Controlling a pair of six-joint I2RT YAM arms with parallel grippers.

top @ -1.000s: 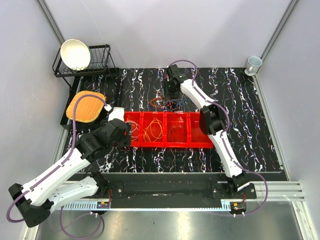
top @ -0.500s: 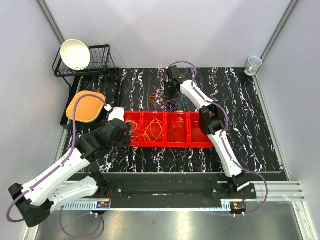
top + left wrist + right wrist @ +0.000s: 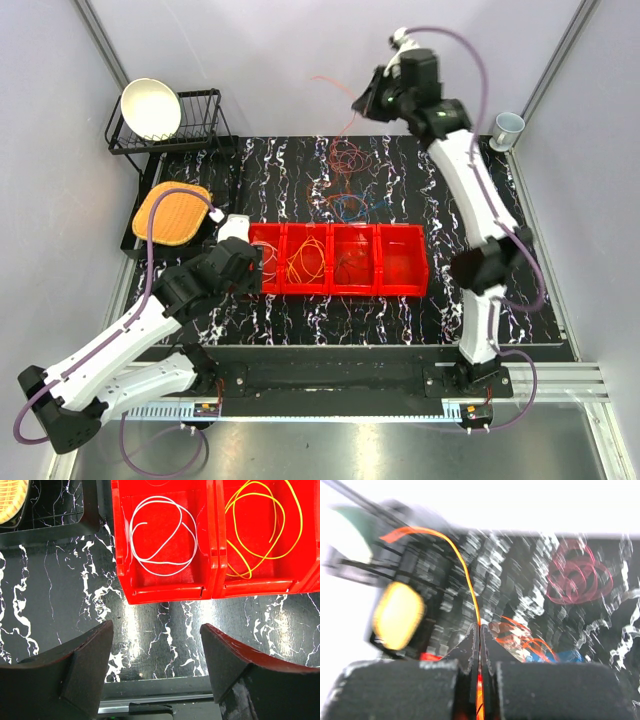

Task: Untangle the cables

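Looking through the right wrist camera first, everything is smeared, yet the main thing is plain: the right gripper (image 3: 480, 642) has its fingers pressed together on a single orange cable (image 3: 464, 571), which arcs up and off to the left. Beyond it a red coil (image 3: 577, 577) and a scrap of blue lie on the black marbled table (image 3: 620, 630).

From above, the sense of height comes in, which the wrist view cannot give. The right arm is stretched high over the far side. The thin orange strand trails from it down toward the heap of cables (image 3: 346, 160), which sits on the table just beyond the red bins (image 3: 402, 262). Whether the strand is free of the heap I cannot tell. The left gripper (image 3: 243, 268) hangs over the left end of the bins.

The left wrist camera looks down at a slant. Its fingers stand wide apart with nothing between them. Below lie a white cable (image 3: 162, 535) coiled in one compartment and a yellow cable (image 3: 260, 527) in the next. From overhead the arm half hides the white one, so only this view shows it whole.

These wires look light, thin and springy, with a smooth sheath that I would expect to slip in a loose pinch. Loops like these probably snag their neighbours, so a hard pull may drag the whole heap along. I'd take one near a free end, or on a lone strand at the heap's edge.
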